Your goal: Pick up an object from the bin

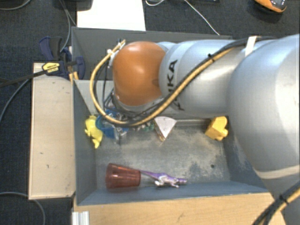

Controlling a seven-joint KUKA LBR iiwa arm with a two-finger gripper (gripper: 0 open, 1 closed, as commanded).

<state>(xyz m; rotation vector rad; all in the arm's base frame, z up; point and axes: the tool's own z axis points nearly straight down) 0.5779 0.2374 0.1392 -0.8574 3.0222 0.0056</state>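
My gripper (119, 134) pokes out below the orange cover, low in the bin's left part. It stands right over a blue thing (107, 128) that is mostly hidden beneath it. A yellow toy figure (93, 131) lies just left of that, against the bin's left wall. A white and tan wedge (165, 126) rests close to the gripper's right side.
A yellow block (217, 128) lies further right, near the arm. Along the bin's front wall lie a dark red cup (123, 176) on its side and a purple toy lizard (165, 179). The arm and its cover hide the back of the bin.
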